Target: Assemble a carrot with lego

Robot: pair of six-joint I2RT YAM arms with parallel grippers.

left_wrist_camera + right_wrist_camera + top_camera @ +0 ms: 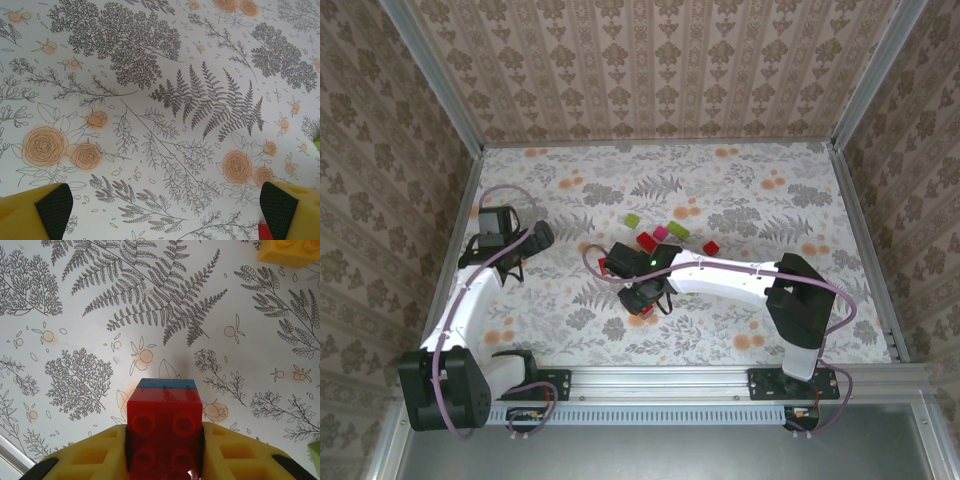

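Lego stack (164,415), red joined to blue, is pinched in the right hand (164,440); left hand (165,205) gapes empty. Next, probably: align studs, press.

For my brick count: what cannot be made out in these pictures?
Right wrist view: blue brick, mostly hidden behind the red brick in the right hand.
Right wrist view: yellow brick, cut by the top edge.
Left wrist view: a red piece, cut by the bottom edge.

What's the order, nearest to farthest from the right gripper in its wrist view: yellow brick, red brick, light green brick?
1. red brick, held in the right gripper.
2. light green brick, at the right edge.
3. yellow brick, top right corner.
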